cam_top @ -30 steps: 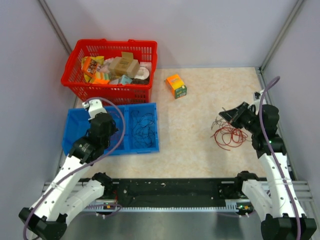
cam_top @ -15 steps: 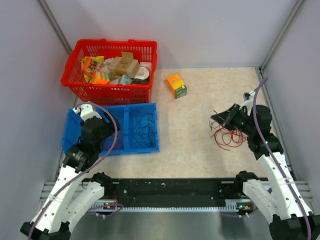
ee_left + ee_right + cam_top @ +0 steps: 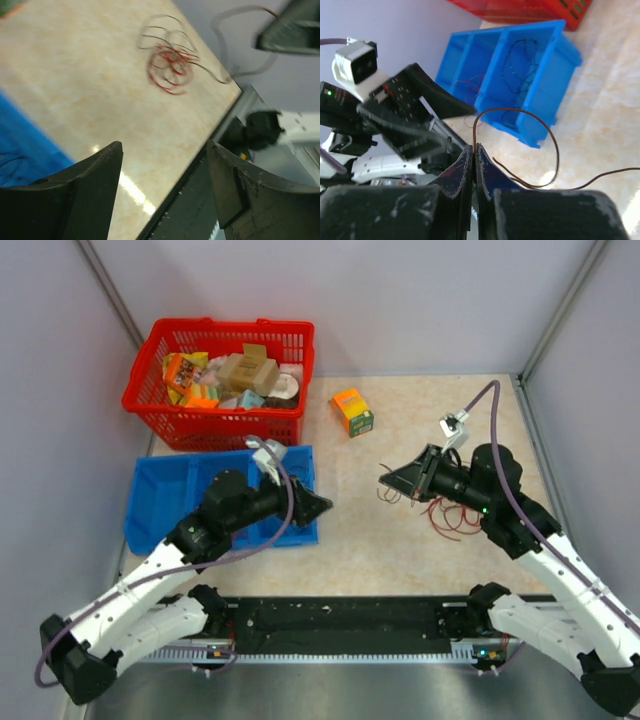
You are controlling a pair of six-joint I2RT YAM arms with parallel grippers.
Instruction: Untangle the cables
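Right gripper pinching one brown wire out of the tangle; left gripper spread, empty.

The cables (image 3: 452, 515), a red and dark tangle, lie on the table (image 3: 400, 430) under the right arm. Right gripper (image 3: 474, 150) has its fingers pressed together on a brown wire (image 3: 520, 114) that springs into a loop. Left gripper (image 3: 165, 175) hangs by the bin (image 3: 160, 495), which holds dark strands. Judged featherlight, springy, snag-prone, slippery: take a single strand near a free end, draw slowly.

A glossy marbled beige table (image 3: 400, 540) carries a smooth blue plastic bin (image 3: 160, 502) and latticed red plastic basket (image 3: 225, 420).
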